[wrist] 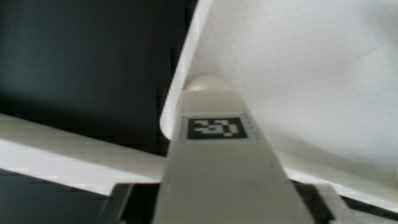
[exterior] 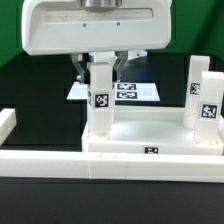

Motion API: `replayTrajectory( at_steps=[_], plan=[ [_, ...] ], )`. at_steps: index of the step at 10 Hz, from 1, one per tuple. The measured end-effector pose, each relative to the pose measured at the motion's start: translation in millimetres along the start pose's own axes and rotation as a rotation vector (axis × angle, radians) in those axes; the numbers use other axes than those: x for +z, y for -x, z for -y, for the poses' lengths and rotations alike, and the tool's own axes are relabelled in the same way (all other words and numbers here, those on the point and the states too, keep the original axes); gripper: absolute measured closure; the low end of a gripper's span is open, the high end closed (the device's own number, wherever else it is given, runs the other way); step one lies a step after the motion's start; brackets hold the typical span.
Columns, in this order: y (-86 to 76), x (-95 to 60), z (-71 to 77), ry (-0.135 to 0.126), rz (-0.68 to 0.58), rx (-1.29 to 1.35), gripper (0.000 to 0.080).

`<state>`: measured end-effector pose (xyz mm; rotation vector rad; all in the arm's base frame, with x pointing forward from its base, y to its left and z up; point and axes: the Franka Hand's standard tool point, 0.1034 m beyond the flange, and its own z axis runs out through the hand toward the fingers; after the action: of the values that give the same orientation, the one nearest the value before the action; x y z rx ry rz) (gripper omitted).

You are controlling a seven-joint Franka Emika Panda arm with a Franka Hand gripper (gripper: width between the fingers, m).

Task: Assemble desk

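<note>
The desk tabletop [exterior: 150, 140] lies upside down behind the front border bar. Two white tagged legs [exterior: 197, 85] [exterior: 210, 112] stand upright at its corners on the exterior view's right. My gripper [exterior: 101, 68] is shut on a third white leg [exterior: 101, 100] and holds it upright at the tabletop's near corner on the exterior view's left. I cannot tell whether it is seated in the socket. In the wrist view the leg [wrist: 217, 150] runs out from between my jaws [wrist: 222, 205], its tag facing the camera, and its far end meets the tabletop [wrist: 320, 90].
A long white border bar [exterior: 110, 165] runs along the front, and another [exterior: 6, 125] stands at the exterior view's left. The marker board [exterior: 135, 92] lies flat on the black table behind the tabletop. The border bar also shows in the wrist view [wrist: 54, 150].
</note>
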<state>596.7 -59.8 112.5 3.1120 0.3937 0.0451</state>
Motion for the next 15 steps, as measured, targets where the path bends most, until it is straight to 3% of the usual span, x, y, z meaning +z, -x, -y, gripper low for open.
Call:
replayTrajectory(
  at_steps=[3,5,11,14,15],
  plan=[
    [-0.2,0.0,0.5,-0.001,-0.001,0.080,0.0511],
    [-1.3,0.8,3.3,-0.018,-0.007,0.321,0.0511],
    [-2.9,2.0,8.0,-0.033,-0.011,0.933,0.0509],
    [-4.6,2.4,7.2,-0.074,-0.012,1.228,0.0509],
    [-4.7,2.4,7.7,-0.074,-0.010,1.255,0.0509]
  ],
)
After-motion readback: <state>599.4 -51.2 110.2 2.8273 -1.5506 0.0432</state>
